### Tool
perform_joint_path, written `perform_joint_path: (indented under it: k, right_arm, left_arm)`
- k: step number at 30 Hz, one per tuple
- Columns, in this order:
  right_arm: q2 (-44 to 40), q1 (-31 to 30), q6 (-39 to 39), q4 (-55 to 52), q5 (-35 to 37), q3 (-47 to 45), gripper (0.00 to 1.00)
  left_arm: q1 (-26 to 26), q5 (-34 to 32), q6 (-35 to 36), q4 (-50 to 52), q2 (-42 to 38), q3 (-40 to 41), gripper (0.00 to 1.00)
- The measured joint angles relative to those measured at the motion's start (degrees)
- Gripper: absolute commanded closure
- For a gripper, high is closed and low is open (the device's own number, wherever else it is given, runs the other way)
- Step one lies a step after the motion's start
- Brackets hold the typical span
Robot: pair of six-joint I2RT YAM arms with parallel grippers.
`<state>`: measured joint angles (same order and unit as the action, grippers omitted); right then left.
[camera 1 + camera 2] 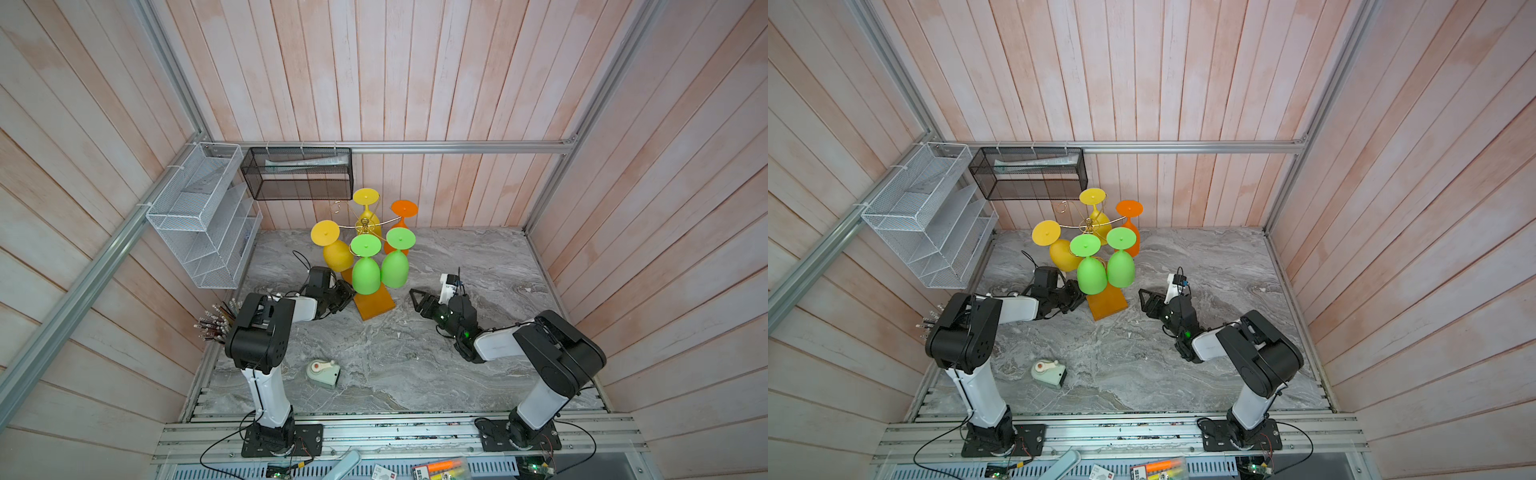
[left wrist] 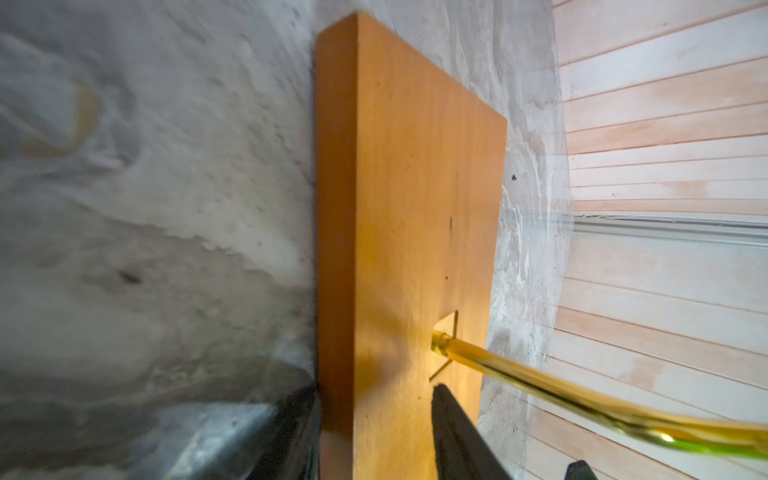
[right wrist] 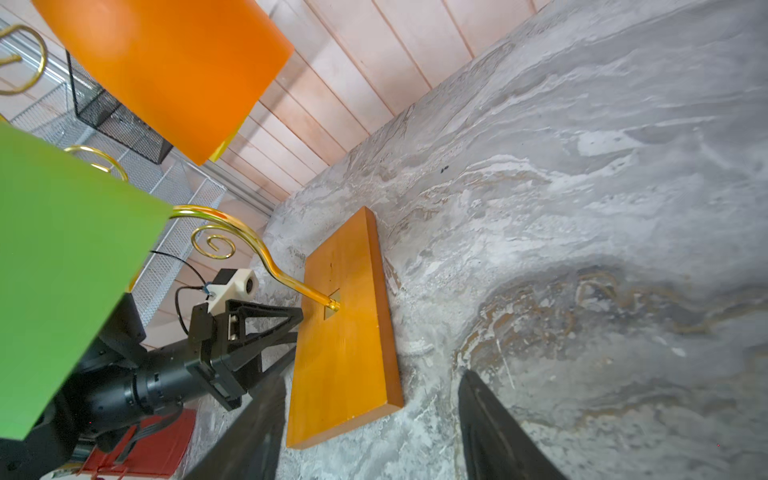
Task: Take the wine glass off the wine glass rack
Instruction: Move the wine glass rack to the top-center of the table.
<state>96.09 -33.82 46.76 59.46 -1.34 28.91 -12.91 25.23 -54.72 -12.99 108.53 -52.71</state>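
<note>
Left hand [image 1: 345,294] straddles the rack [image 1: 364,226] base [image 1: 376,307] edge, probably to steady it; whether it is clamped I cannot tell. Right hand [image 1: 417,300], spread and empty, waits at the base's 3 o'clock. The two green glasses hang bowl-down, toward the counter's [image 1: 478,266] 11 o'clock.

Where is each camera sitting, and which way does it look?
Top views: high up, looking down at the wine glass rack; left arm, right arm, left end effector and right end effector show.
Left wrist: on left arm, facing the rack's base; left fingertips show.
Right wrist: on right arm, facing base and left end effector; right fingertips show.
Shared: both wrist views see base and gold stem.
</note>
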Motion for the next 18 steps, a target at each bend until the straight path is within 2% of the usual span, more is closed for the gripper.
perform_joint_path:
  k: [12, 18]
  right_arm:
    - [-8.9, 3.7, 0.4, -5.7, -0.2, -5.7, 0.37]
    - [-10.6, 4.3, 0.4, -9.2, -1.4, -6.0, 0.37]
  left_arm:
    - [-4.7, -1.7, -2.3, -2.0, 4.0, -4.3, 0.55]
    - [-6.9, -2.8, -4.3, -3.7, 6.7, -7.3, 0.55]
